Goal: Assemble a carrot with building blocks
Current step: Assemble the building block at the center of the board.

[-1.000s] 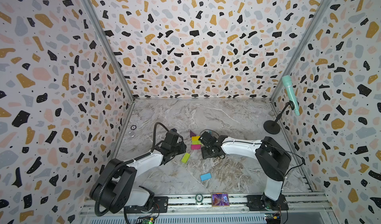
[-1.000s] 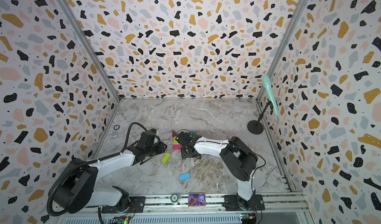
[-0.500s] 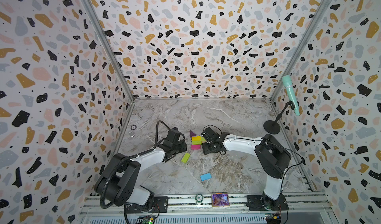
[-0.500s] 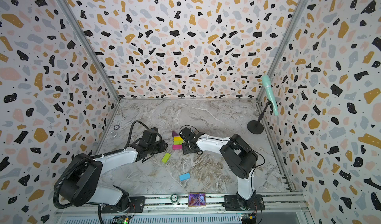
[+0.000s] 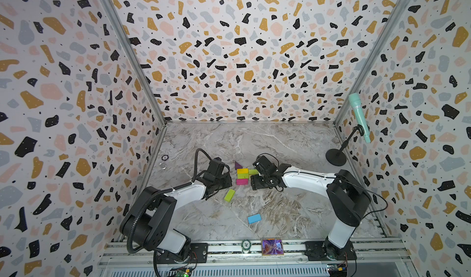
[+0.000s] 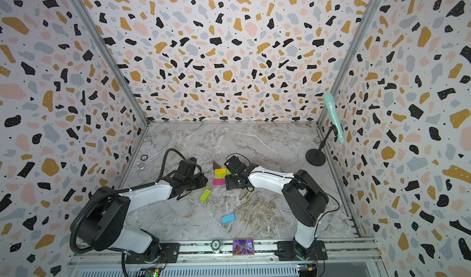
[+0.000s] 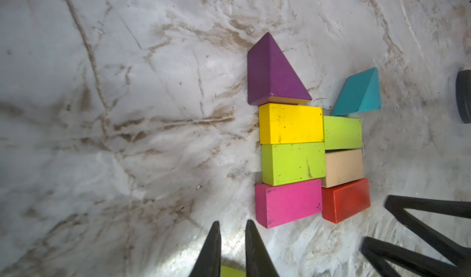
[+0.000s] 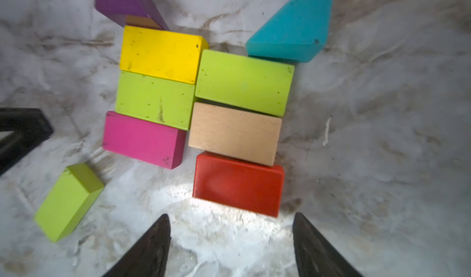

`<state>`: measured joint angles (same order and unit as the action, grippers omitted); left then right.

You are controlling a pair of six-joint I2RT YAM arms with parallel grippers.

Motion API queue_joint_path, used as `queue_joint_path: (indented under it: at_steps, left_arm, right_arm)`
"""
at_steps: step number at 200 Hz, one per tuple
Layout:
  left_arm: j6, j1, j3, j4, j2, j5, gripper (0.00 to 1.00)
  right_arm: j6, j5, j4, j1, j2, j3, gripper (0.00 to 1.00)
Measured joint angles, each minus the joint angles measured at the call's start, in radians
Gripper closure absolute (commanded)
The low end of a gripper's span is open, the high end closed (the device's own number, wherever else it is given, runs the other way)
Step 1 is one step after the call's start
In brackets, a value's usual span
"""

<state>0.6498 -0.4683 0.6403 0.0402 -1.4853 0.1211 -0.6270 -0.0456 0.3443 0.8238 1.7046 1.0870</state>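
The carrot point(image 7: 293, 164) lies flat on the marble floor as two touching columns: yellow, lime and magenta beside lime, tan and red point(image 8: 238, 184). A purple triangle point(image 7: 272, 74) caps the yellow block. A teal triangle point(image 7: 356, 94) sits askew at the other lime block's corner. One loose lime block point(image 5: 229, 194) lies just in front of my left gripper point(image 7: 233, 224), whose fingers stand a narrow gap apart on nothing. My right gripper point(image 8: 231, 215) is open, just short of the red block. A light blue block point(image 5: 254, 218) lies alone nearer the front.
A teal microphone on a black stand point(image 5: 336, 158) sits at the back right corner. Two small rings point(image 5: 165, 157) lie by the left wall. A picture card point(image 5: 272, 246) and a round token point(image 5: 246, 245) rest on the front rail.
My left gripper's fingers have drawn closer together and my right gripper's have spread wider. Both arms shifted only slightly. The blocks lie where they did.
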Motion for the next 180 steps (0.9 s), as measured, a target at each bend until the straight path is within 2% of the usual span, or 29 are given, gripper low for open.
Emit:
queue_joint_path:
  at_steps: [12,30,68,105,180]
  left_arm:
    - [-0.003,0.0,0.006,-0.005,-0.013,-0.005,0.86]
    - [-0.004,0.0,0.024,-0.015,-0.041,-0.008,0.9]
    - [-0.019,-0.018,0.074,-0.043,-0.08,-0.016,0.92]
    - [-0.034,-0.034,0.089,-0.063,-0.098,-0.031,0.92]
    - [-0.041,-0.072,0.109,-0.064,-0.15,-0.041,0.93]
  right_arm:
    - [-0.006,0.001,-0.007,-0.011,-0.063,-0.037,0.36]
    - [-0.017,0.002,-0.022,-0.048,-0.131,-0.096,0.51]
    - [-0.026,0.001,-0.061,-0.122,-0.147,-0.21,0.75]
    - [-0.027,0.022,-0.106,-0.135,-0.12,-0.23,0.79]
    - [-0.035,0.092,-0.206,-0.13,-0.042,-0.23,0.79]
